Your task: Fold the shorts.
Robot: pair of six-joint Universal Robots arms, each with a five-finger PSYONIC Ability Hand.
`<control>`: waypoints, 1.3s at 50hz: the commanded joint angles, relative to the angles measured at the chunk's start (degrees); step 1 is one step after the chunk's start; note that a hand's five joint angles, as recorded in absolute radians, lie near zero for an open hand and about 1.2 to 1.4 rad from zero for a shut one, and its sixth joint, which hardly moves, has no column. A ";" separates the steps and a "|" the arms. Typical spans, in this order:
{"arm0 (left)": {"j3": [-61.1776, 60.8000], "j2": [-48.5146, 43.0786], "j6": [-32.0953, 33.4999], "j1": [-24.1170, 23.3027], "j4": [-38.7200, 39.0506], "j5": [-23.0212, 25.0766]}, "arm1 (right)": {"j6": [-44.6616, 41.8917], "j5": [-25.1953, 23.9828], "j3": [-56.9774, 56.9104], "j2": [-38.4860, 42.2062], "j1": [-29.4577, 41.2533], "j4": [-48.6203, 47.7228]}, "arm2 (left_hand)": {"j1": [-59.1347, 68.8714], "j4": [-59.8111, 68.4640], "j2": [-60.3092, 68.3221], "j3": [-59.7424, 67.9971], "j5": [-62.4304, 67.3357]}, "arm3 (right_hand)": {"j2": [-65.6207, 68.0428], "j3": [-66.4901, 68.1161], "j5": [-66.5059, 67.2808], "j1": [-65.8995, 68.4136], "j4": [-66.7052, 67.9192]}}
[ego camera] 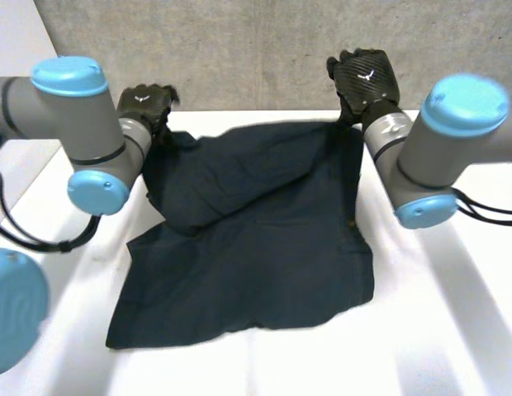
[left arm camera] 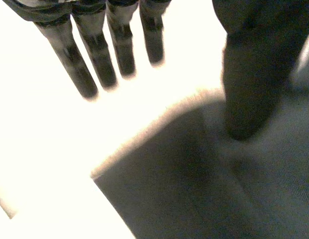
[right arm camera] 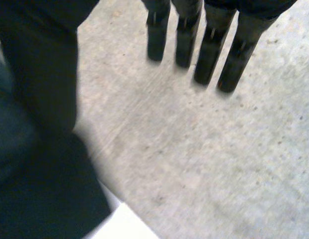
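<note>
Dark shorts (ego camera: pixel 256 239) spread on the white bench (ego camera: pixel 454 330), extending toward the robot from both hands. Left hand (ego camera: pixel 144 106) and right hand (ego camera: pixel 367 78), raised off the bench, grip the far corners, equally near.

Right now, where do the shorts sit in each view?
Head view: shorts spread across the white table.
Left wrist view: shorts under the thumb of the left hand.
Right wrist view: shorts beside the thumb of the right hand.
Shared landmark: the white table along the shorts' edge.

Apparently one shorts (ego camera: pixel 248 247), two hands, left hand (ego camera: pixel 144 106), right hand (ego camera: pixel 367 78), one table (ego camera: pixel 438 330).
</note>
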 commanded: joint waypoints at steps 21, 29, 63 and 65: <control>-61.27 42.99 0.90 -1.79 2.04 -0.46 | -4.91 -5.91 36.69 -28.36 -1.57 24.00 | -10.62 -16.34 -15.47 -15.73 -15.63 | -3.47 -4.31 -4.46 1.23 -4.40; -79.12 51.71 6.26 -2.40 1.95 0.68 | -5.17 -13.91 49.97 -32.41 -4.92 24.09 | -7.58 -13.31 -12.44 -12.70 -12.59 | 11.52 10.68 10.53 16.22 10.59; -90.21 44.24 10.66 0.06 20.22 1.03 | -2.36 -15.32 57.98 -23.27 -4.74 2.73 | 10.72 4.99 5.86 5.60 5.71 | 57.88 57.05 56.89 62.59 56.96; -90.12 44.06 10.66 -0.03 21.02 1.03 | -2.27 -14.80 57.98 -23.45 -4.92 2.55 | 14.60 8.88 9.74 9.49 9.59 | 57.88 57.05 56.89 62.59 56.96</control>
